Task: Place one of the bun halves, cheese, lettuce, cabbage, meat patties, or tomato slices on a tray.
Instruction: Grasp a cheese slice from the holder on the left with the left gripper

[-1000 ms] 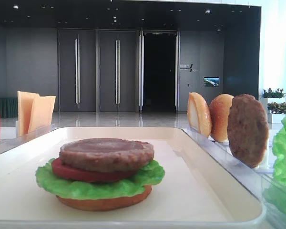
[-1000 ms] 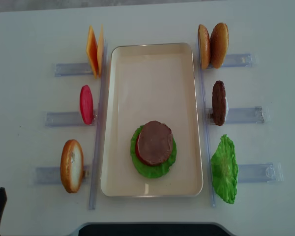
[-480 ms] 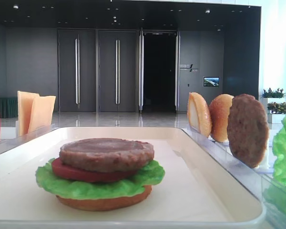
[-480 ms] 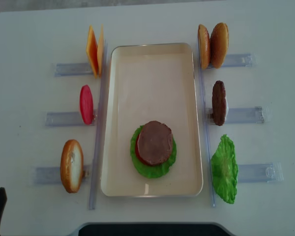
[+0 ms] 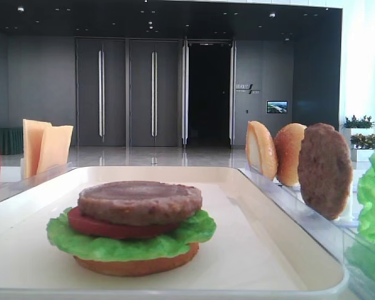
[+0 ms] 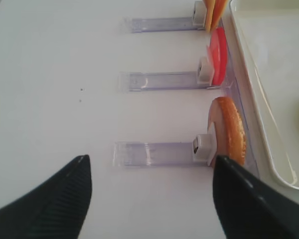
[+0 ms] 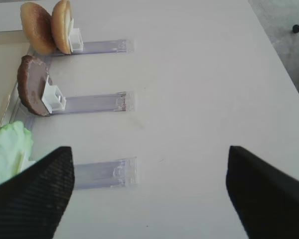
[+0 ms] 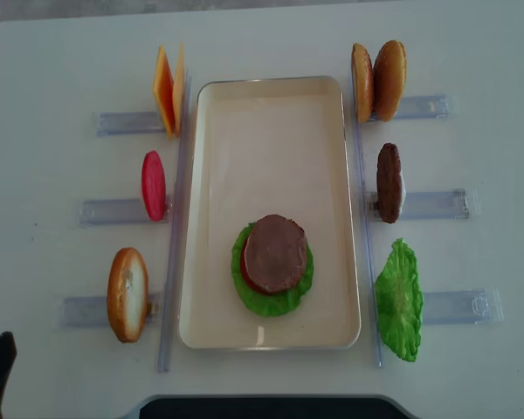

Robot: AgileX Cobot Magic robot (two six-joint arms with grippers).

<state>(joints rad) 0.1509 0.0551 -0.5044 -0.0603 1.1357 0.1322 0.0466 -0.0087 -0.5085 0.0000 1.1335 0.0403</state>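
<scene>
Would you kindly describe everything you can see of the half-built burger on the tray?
The burger stack sits flat on the cream tray, toward its near end. From the bottom up: a flat orange-brown bun half, a ruffled green lettuce leaf spreading past it all round, a smooth red tomato slice, and a rough grey-brown meat patty on top. No cheese or top bun is on it. All looks like plastic toy food. Neither gripper touches it.
</scene>
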